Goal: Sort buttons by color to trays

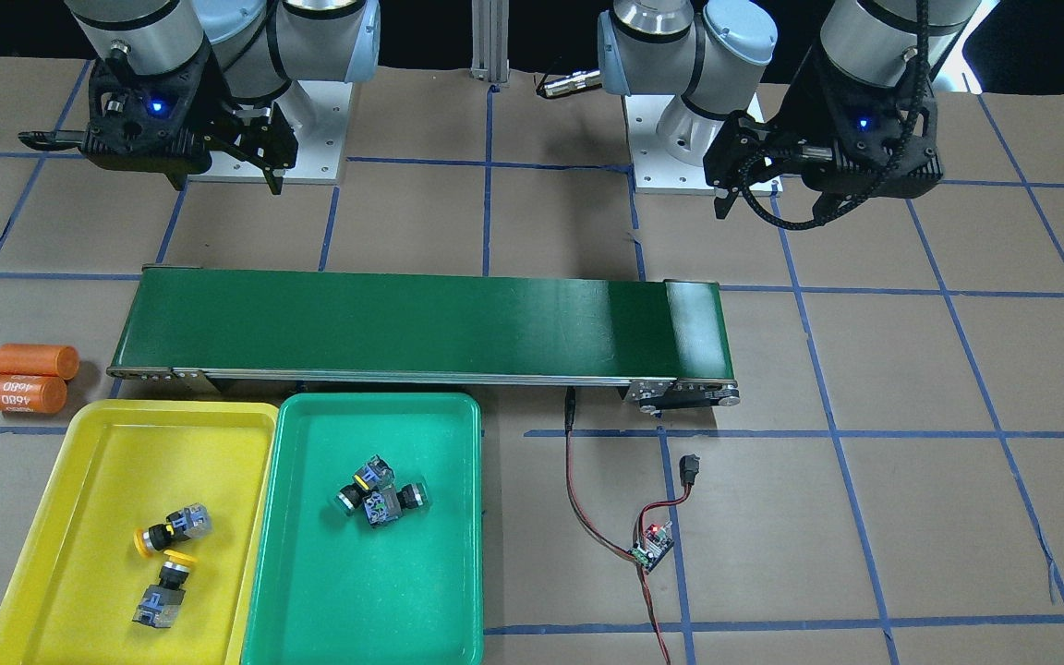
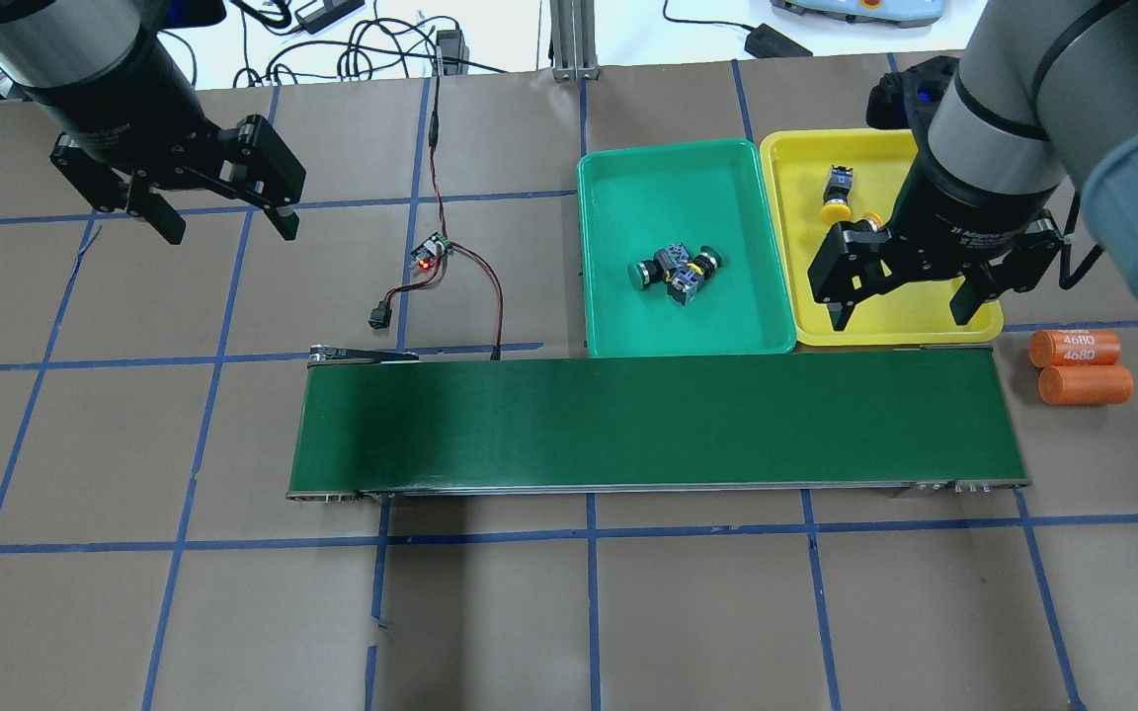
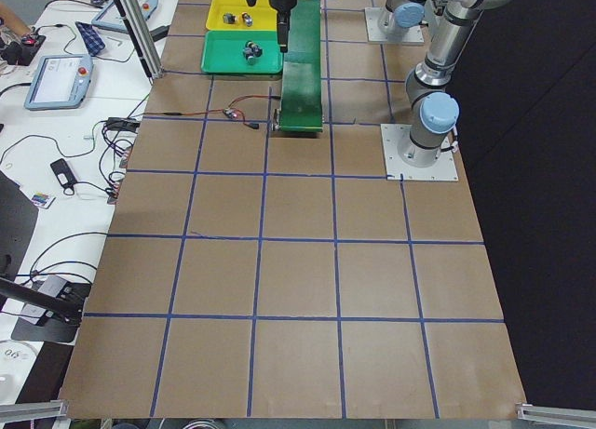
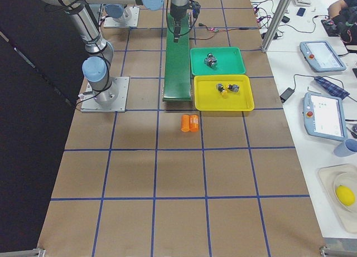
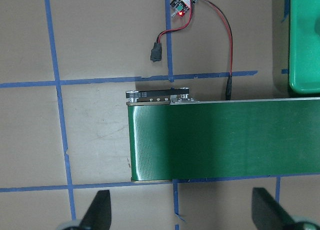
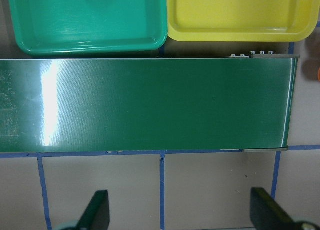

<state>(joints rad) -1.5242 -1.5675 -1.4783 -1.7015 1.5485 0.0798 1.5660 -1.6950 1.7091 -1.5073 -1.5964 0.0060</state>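
Sorting looks basically done from here. Both yellow buttons [image 1: 170, 534], mushroom caps on blocky switch bodies, lie in the glossy yellow tray [image 1: 107, 453]. The green buttons [image 1: 382, 497] huddle together, touching, in the teal tray [image 1: 375, 591]. The left gripper [image 2: 228, 227] and right gripper [image 2: 903, 318] hang with fingers wide apart, holding nothing. I'd guess the arms just park next.

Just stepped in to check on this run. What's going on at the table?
Nothing is being handled right now. The left gripper and the right gripper both hang open above the table, holding nothing. The sorting looks done: two yellow buttons lie in the yellow tray, and two green buttons lie bunched together in the teal tray. Both trays sit alongside the conveyor belt.
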